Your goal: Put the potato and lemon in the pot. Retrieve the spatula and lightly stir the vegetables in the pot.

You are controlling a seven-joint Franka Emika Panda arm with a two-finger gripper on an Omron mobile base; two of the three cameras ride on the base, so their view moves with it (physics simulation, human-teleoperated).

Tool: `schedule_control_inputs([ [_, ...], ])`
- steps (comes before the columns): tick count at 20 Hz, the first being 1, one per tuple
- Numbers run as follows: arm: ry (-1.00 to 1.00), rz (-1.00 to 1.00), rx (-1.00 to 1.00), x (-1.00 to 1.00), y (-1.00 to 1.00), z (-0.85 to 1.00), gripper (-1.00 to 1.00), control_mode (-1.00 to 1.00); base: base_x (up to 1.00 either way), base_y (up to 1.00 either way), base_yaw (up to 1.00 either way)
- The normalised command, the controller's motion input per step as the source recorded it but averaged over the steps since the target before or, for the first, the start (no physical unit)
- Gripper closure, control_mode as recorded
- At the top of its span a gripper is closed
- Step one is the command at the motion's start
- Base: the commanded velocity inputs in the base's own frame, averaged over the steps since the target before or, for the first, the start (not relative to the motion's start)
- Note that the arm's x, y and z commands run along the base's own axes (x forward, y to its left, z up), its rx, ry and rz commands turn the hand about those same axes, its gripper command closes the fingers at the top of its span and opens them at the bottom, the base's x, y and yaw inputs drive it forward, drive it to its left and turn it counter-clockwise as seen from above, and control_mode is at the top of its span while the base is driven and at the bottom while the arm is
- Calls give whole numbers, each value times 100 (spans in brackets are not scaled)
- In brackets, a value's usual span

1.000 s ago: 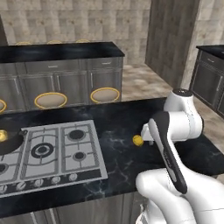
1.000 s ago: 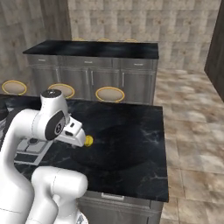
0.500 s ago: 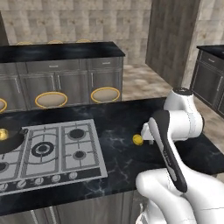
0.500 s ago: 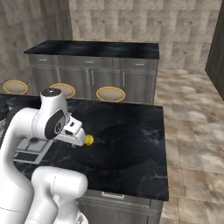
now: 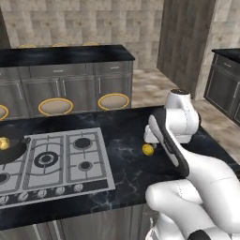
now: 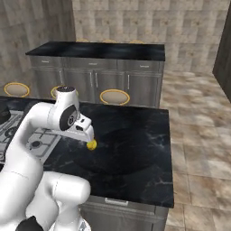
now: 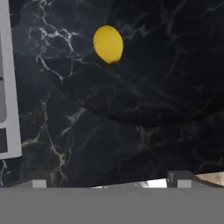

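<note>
The gripper [image 7: 109, 181] hangs above the counter [image 5: 122, 136], jaws apart and empty. The lemon [image 7: 108, 43] lies on the stone beside the stove [image 5: 56, 159]. Step in hand: first pickup. Next move: descend, centre the jaws over the lemon, close.

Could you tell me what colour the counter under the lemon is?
Black with white marbling, clearest in the hand view.

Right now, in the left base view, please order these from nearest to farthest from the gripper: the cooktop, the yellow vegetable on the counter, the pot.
1. Yellow vegetable, on the black counter beside the gripper.
2. Cooktop, further left.
3. Pot, at the far left edge.
</note>
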Motion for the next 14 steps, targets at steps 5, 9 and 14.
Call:
schedule_control_inputs([
  [5, 12, 0, 0, 58, 1, -9, -100, -100, 0, 0, 0],
  [9, 0, 5, 3, 35, 0, -20, -100, -100, 0, 0, 0],
  [14, 2, 4, 7, 8, 0, -54, -100, -100, 0, 0, 0],
])
